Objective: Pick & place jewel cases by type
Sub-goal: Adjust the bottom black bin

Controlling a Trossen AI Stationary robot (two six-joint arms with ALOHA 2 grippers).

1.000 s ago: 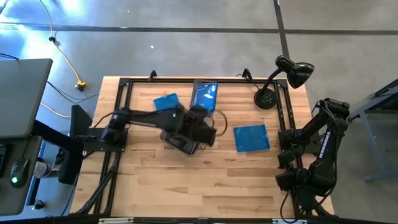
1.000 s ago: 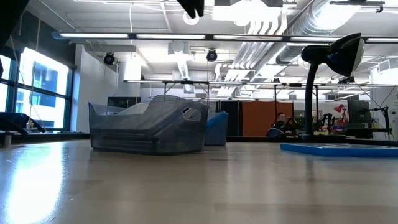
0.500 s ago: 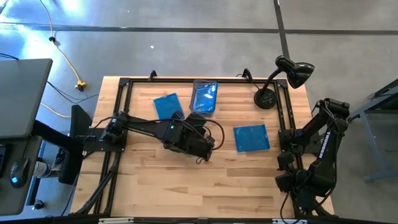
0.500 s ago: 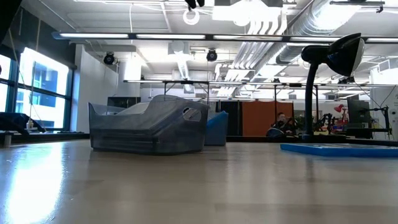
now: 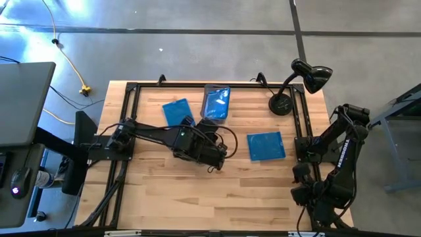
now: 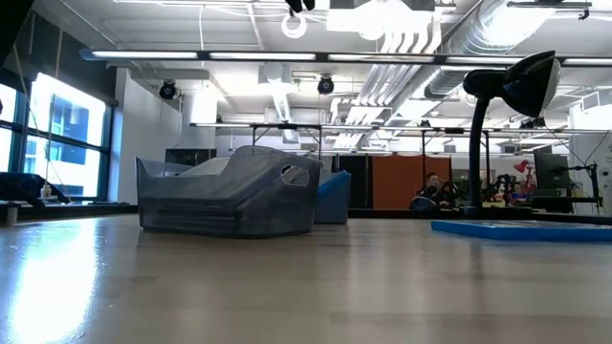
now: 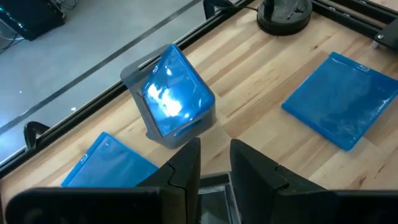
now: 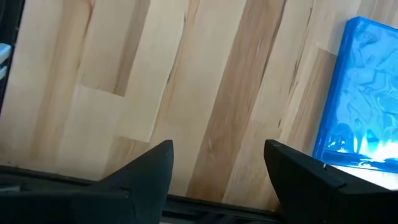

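Note:
My left gripper (image 5: pixel 207 149) (image 7: pixel 214 168) hangs high over the table's middle, open by a narrow gap and empty. Only its tip (image 6: pixel 298 5) enters the low view. Under it stands a smoky-grey tub (image 6: pixel 228 196), and its rim (image 7: pixel 214 190) shows between the fingers. One blue jewel case (image 5: pixel 176 110) lies flat near the far left, another (image 5: pixel 266 146) (image 7: pixel 342 106) flat to the right. A third blue case (image 7: pixel 174 99) leans inside a second grey tub (image 5: pixel 216 103). No dark case shows. My right gripper (image 8: pixel 217 174) is open, parked at the table's right edge.
A black desk lamp (image 5: pixel 289 92) stands at the far right corner, with its base (image 7: pixel 285 12) close to the right rail. Black frame rails (image 5: pixel 131 118) run along the table's left, far and right sides. Bare wood (image 5: pixel 217 197) fills the near half.
My left gripper has shifted slightly toward the near edge, so the arm now covers the smoky-grey tub in the high view. Over the last half second it has kept still. The cases and tubs have stayed in place.

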